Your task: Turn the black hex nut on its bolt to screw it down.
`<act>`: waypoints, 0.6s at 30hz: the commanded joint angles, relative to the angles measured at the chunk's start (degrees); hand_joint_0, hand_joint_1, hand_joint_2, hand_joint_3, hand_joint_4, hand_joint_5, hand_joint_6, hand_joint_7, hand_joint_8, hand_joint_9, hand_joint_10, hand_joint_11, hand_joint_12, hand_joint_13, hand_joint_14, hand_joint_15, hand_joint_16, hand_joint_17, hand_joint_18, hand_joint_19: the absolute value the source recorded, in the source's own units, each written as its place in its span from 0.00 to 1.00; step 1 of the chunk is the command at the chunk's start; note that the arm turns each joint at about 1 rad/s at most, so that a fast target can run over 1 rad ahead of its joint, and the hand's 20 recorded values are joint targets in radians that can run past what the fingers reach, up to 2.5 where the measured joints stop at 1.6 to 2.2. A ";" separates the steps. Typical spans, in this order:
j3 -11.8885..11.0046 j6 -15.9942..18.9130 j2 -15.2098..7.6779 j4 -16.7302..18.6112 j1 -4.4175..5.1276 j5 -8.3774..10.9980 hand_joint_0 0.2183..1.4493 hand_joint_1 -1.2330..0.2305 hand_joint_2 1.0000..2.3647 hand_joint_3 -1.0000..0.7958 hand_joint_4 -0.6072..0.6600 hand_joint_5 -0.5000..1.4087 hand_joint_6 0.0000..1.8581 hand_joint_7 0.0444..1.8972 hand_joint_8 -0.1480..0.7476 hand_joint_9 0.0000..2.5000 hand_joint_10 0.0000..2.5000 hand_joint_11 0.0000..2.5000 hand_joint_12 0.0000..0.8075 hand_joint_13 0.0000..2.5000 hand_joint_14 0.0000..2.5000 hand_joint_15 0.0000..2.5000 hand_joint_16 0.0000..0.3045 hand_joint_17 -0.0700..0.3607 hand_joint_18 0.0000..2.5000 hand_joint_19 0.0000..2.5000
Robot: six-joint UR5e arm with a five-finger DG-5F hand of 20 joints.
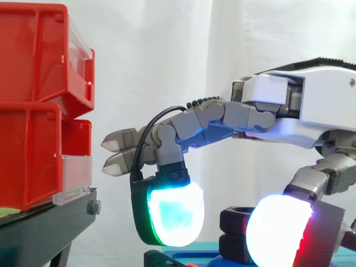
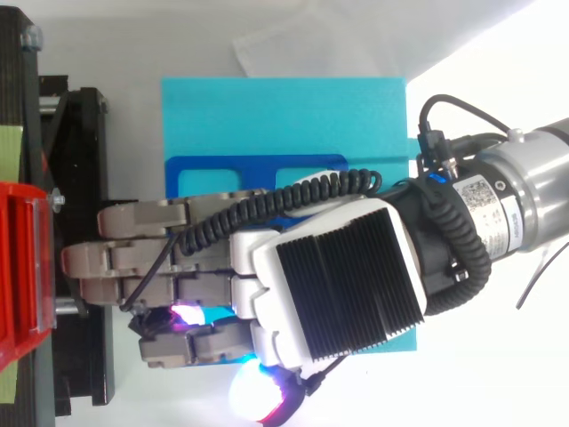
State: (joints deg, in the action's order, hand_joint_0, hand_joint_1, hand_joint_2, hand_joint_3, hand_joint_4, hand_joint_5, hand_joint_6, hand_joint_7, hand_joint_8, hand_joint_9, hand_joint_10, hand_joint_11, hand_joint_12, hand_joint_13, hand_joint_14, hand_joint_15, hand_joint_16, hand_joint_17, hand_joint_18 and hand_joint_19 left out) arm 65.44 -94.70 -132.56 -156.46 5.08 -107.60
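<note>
Hand: the hand reaches in from the right, level above the work; seen from above, it covers the lower right part of the cyan board.
Hand state: released, grasping nothing. 2 fingers point straight at the red bins; 1 bends down, its cyan-white pad hanging left of the nut with a strip of curtain between them.
Thumb: its white pad with a red edge sits in front of the nut's right side; contact cannot be told.
Nut: the black hex nut stands low under the palm, on a 2nd black piece, just left of a grey block.
Base: a dark blue frame lies on the board.
Bins: stacked on a black stand, at the left.
Writing: a white sticker on the wrist carries black print, too small to read.
</note>
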 commanded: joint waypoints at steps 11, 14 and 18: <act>-5.59 -1.80 0.02 -9.03 -0.59 -3.41 0.12 0.65 0.00 0.28 0.71 0.18 0.29 0.68 0.50 0.16 0.00 0.00 0.49 0.07 0.00 0.00 0.23 0.54 0.13 0.02; -6.38 -3.39 0.02 -12.29 -0.86 -3.41 0.08 0.66 0.00 0.28 0.74 0.18 0.27 0.68 0.52 0.16 0.00 0.00 0.52 0.07 0.00 0.00 0.25 0.56 0.14 0.02; -6.29 -4.35 0.02 -13.52 -1.03 -3.41 0.06 0.62 0.00 0.28 0.75 0.17 0.27 0.61 0.53 0.16 0.00 0.00 0.53 0.07 0.00 0.00 0.26 0.57 0.14 0.01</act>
State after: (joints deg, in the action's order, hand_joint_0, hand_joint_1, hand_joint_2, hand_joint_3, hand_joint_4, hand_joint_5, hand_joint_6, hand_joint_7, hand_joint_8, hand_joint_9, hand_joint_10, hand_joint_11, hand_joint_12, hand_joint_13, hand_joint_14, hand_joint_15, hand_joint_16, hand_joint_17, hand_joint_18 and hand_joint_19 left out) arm 59.25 -98.39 -132.54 -168.84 4.17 -110.96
